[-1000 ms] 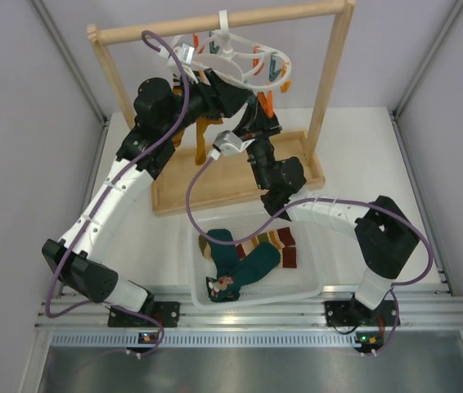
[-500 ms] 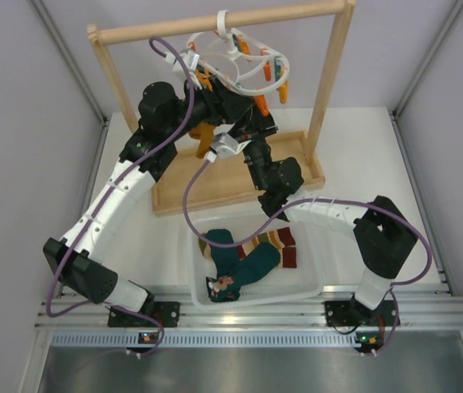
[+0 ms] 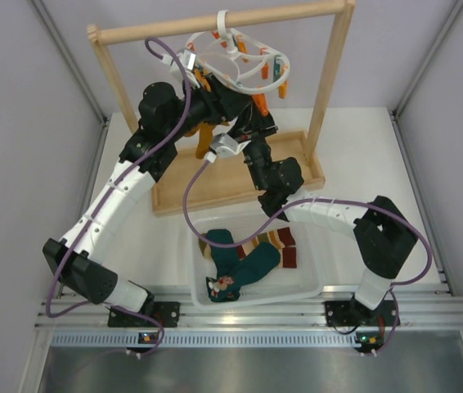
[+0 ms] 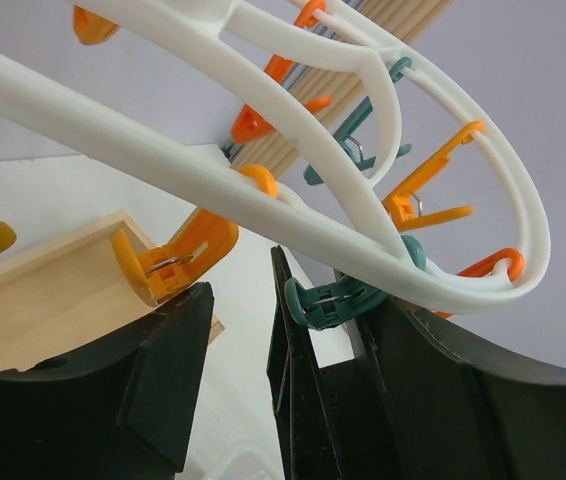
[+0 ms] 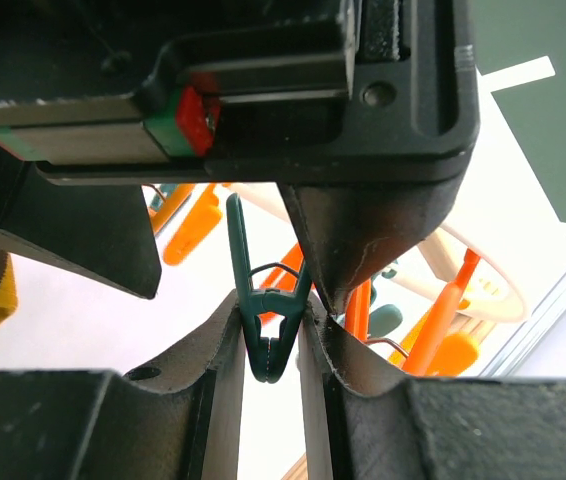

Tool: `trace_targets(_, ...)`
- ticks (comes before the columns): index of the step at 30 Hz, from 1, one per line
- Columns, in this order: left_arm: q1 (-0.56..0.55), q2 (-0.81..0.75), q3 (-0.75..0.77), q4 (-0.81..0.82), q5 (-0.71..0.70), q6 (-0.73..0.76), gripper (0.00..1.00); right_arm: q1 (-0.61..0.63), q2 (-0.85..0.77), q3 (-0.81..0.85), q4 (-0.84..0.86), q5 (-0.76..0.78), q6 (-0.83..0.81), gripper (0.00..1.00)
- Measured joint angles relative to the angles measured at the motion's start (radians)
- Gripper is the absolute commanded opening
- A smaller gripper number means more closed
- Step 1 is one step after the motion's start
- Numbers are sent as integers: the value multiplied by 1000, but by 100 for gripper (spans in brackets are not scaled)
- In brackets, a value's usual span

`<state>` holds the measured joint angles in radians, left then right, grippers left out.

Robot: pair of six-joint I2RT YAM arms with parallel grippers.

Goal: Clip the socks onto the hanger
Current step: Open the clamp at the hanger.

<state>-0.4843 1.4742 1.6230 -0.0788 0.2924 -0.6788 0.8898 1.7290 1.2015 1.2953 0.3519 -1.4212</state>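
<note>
The white oval hanger (image 3: pixel 240 61) hangs tilted by its hook from the wooden rail, with orange and teal clips dangling. My right gripper (image 3: pixel 258 121) reaches up under it and is shut on a teal clip (image 5: pixel 268 335), pinched between both fingers. My left gripper (image 3: pixel 233 97) is just below the ring (image 4: pixel 293 205) with jaws apart, an orange clip (image 4: pixel 178 262) and a teal clip (image 4: pixel 335 303) at its fingertips. A teal sock (image 3: pixel 244 262) and a striped sock (image 3: pixel 285 240) lie in the clear bin. A mustard striped fabric piece (image 3: pixel 204 135) hangs below the hanger.
The wooden rail frame (image 3: pixel 330 74) stands on a wooden base tray (image 3: pixel 207 190) at the back. The clear bin (image 3: pixel 195 274) sits in front between the arm bases. Grey walls close in left and right. The two arms crowd together under the hanger.
The hanger ring has tipped slightly since a second ago, and both grippers stayed at about the same height. Almost nothing moved in the last half second.
</note>
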Motion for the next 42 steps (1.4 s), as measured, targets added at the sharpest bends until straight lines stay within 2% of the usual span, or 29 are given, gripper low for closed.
trace_targets(6,0,0,0,0,-2,-37,66,0,0,0,0,0,0,0)
trace_targets(8,0,0,0,3,-2,-46,73,0,0,-1,0,0,0,0)
trace_targets(11,1,-3,-8,16,-10,-56,75,0,0,-1,9,1,0,0)
trace_targets(20,0,-39,-36,27,-54,-60,67,9,0,-4,12,-9,-1,0)
trace_targets(24,0,-40,-36,40,-55,-61,54,11,0,-7,13,-10,-1,0)
trace_targets(28,-2,-40,-36,56,-47,-66,36,11,0,-13,8,-13,-5,0)
trace_targets(29,-2,-40,-36,58,-46,-68,27,11,0,-13,8,-13,-8,0)
trace_targets(31,-2,-40,-36,63,-46,-71,20,13,0,-13,8,-13,-8,0)
trace_targets(32,-2,-40,-36,63,-44,-72,17,13,0,-13,7,-13,-8,6)
trace_targets(33,-2,-40,-36,64,-45,-72,9,13,0,-13,8,-13,-8,11)
trace_targets(34,-2,-40,-36,63,-44,-72,5,13,0,-13,6,-12,-8,13)
trace_targets(35,-2,-40,-36,63,-45,-71,1,13,0,-13,5,-11,-8,23)
trace_targets(36,-2,-40,-36,62,-46,-71,0,13,0,-13,4,-10,-7,31)
trace_targets(37,-2,-40,-36,61,-45,-70,0,13,0,-13,2,-10,-3,48)
trace_targets(39,-2,-41,-36,65,-48,-61,0,14,-8,-27,-17,2,8,64)
trace_targets(40,-2,-43,-36,67,-53,-55,0,14,-14,-42,-27,10,13,76)
trace_targets(42,0,-44,-36,69,-58,-49,0,14,-39,-85,-68,25,36,83)
